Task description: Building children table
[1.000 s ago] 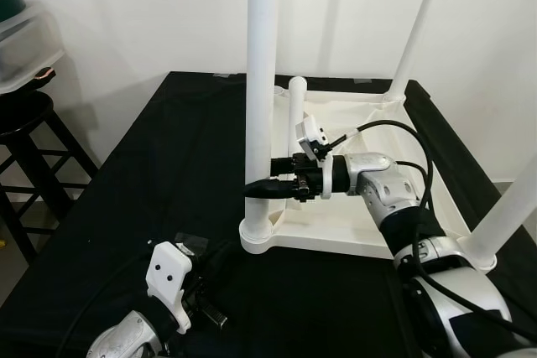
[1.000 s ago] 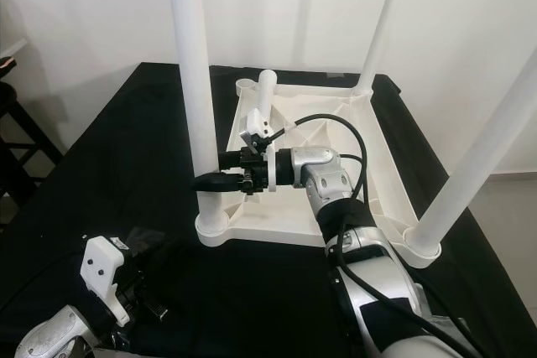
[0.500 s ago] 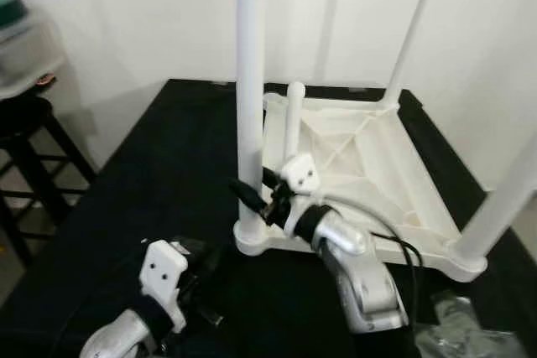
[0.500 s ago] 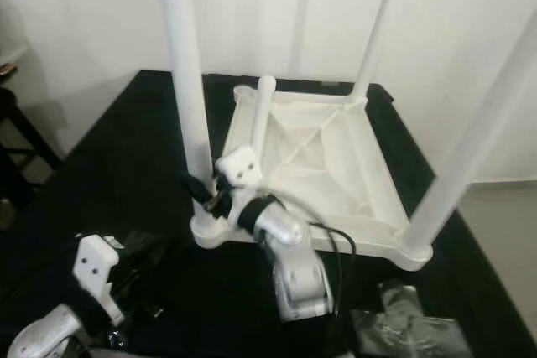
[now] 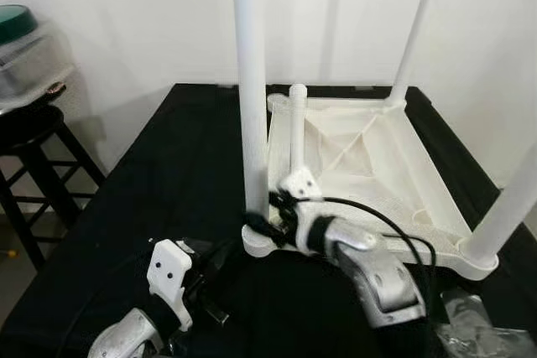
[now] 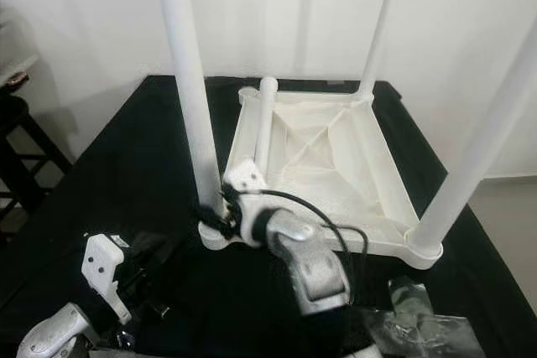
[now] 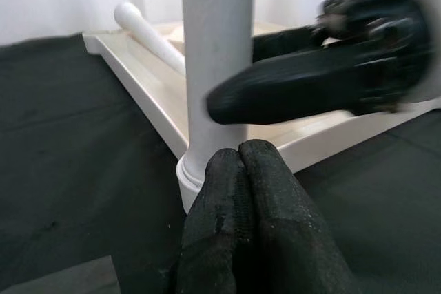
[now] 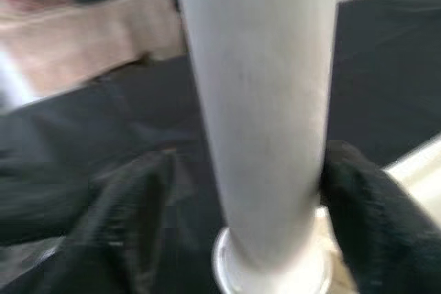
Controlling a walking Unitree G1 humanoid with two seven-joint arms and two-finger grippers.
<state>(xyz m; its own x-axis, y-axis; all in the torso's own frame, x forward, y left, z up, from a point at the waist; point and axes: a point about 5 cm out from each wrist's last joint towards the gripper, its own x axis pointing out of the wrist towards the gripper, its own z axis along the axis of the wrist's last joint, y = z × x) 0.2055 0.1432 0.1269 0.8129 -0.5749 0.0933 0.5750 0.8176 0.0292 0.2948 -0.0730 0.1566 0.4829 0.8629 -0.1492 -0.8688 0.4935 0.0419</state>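
Jaws of the right gripper [image 5: 262, 225] straddle the near-left leg [image 5: 251, 106] just above its socket, not visibly clamped; the left gripper [image 7: 248, 170], pressed shut, waits nearer on the counter [image 5: 159, 173]. I'd squeeze low and keep that leg upright in the upturned tabletop [image 5: 369, 165]. Farther off, a loose leg [image 5: 297, 123] leans in the tray.

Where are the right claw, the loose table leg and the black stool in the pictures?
right claw [image 5: 262, 222], left eye view, between its fingertips at the upright leg's base.
loose table leg [image 6: 265, 123], right eye view, middle of its shaft, leaning in the upturned tabletop.
black stool [image 5: 25, 127], left eye view, on its round seat.
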